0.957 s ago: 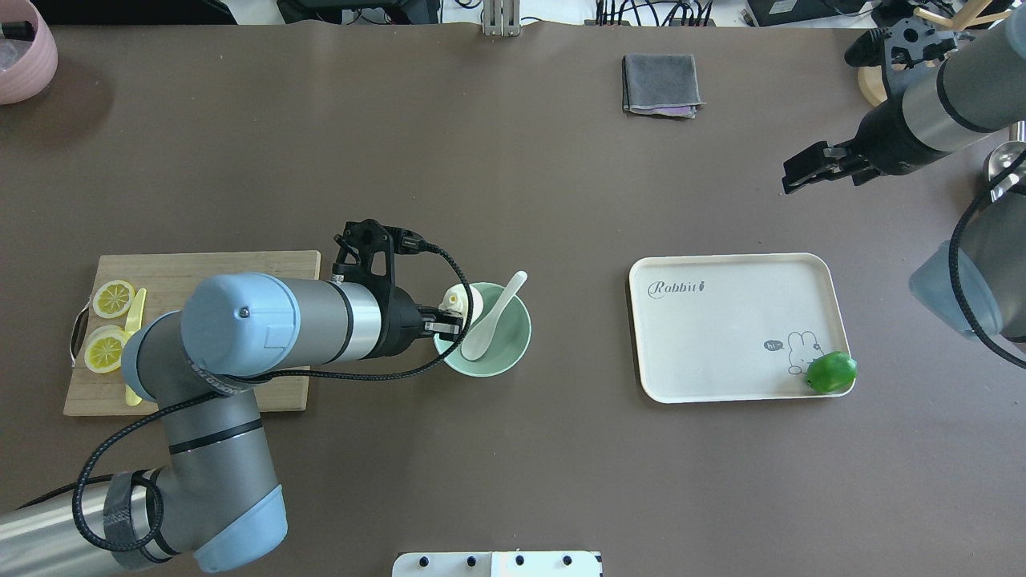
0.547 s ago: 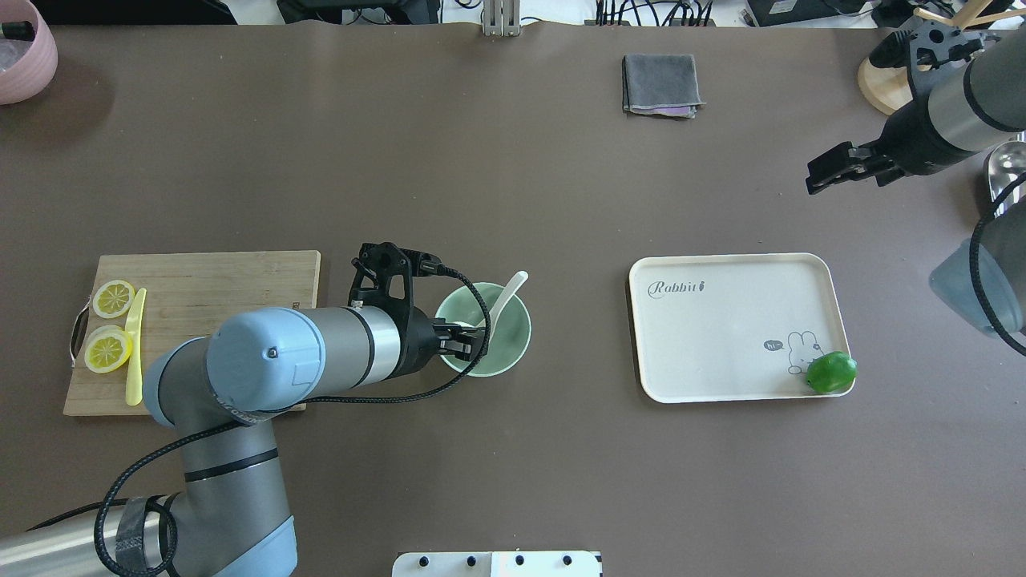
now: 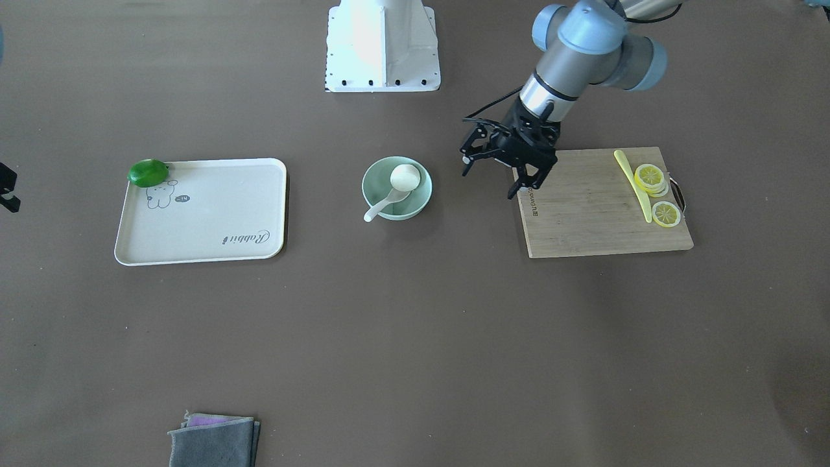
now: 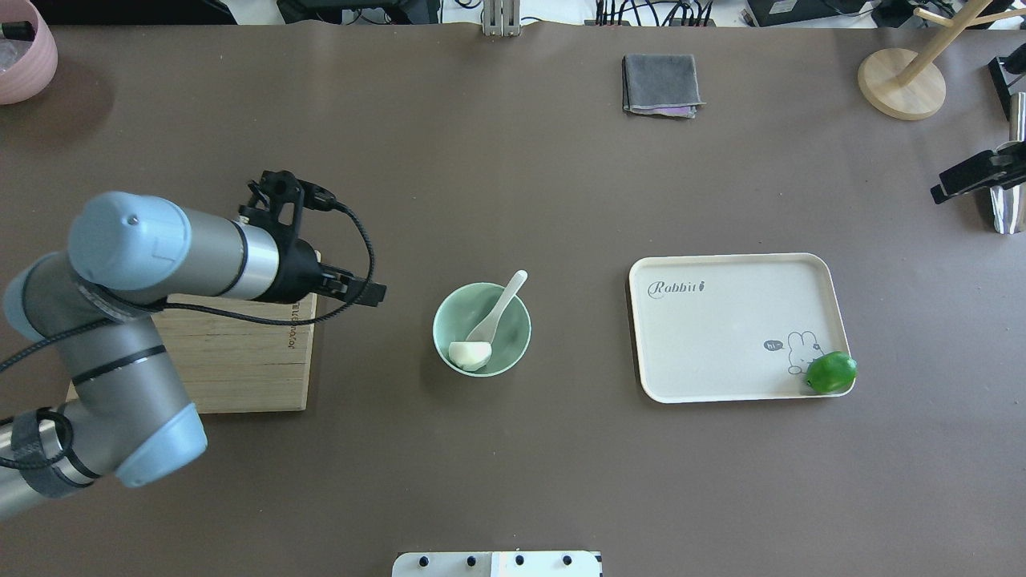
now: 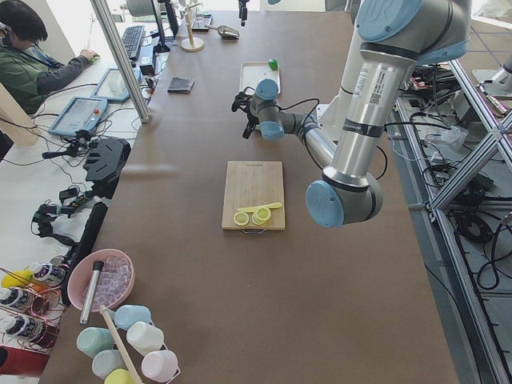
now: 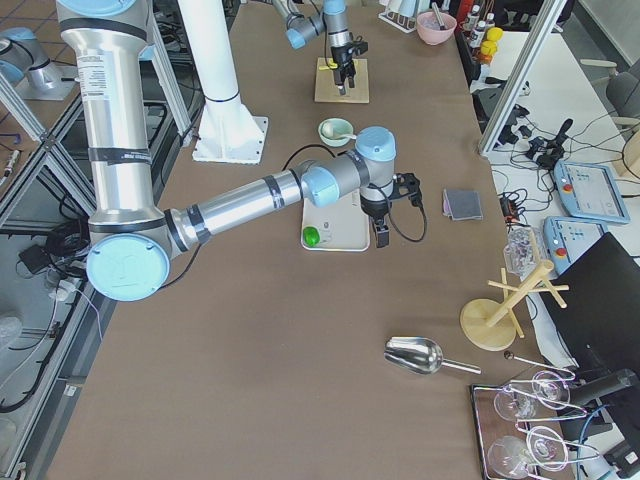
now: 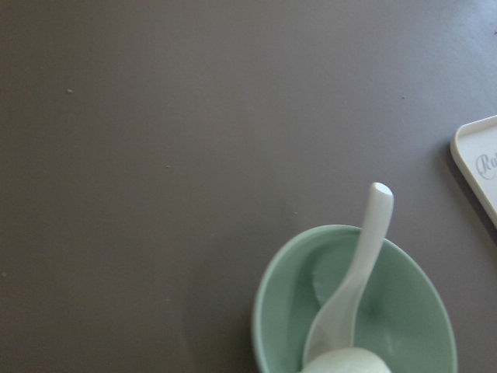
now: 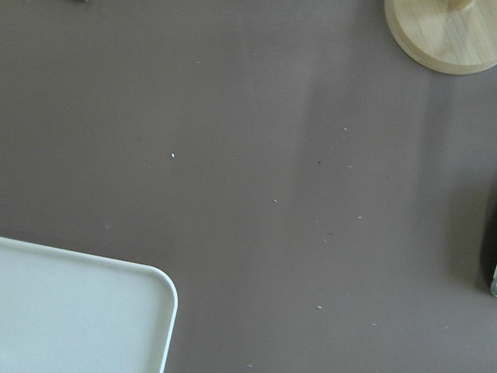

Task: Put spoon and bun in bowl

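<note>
- Fingers [image 3: 519, 188] of the left gripper [image 3: 487, 183] are being held apart with nothing between them, by the edge of the cutting board [image 3: 603, 220] and clear of the bowl [image 4: 439, 320].
- Inside that bowl the bun [image 4: 470, 353] is being cradled at the spoon's scoop end. The spoon [image 4: 497, 308] is being propped with its handle jutting over the far rim.
- Both placements are being judged done, so clearing away is being taken as the step in hand.
- For a clean exit, the left arm is best being kept high and off that jutting handle, so nothing is being tipped out.
- The right gripper [image 4: 958, 180] is being parked at the table's edge; its fingers are apart.
- Being counted now: one spoon, one bun, one bowl.
- Further out: one tray [image 4: 721, 385], one lime [image 4: 831, 373], one grey cloth [image 4: 661, 82], apparently two lemon slices [image 3: 666, 214] and one yellow stick [image 3: 632, 178].
</note>
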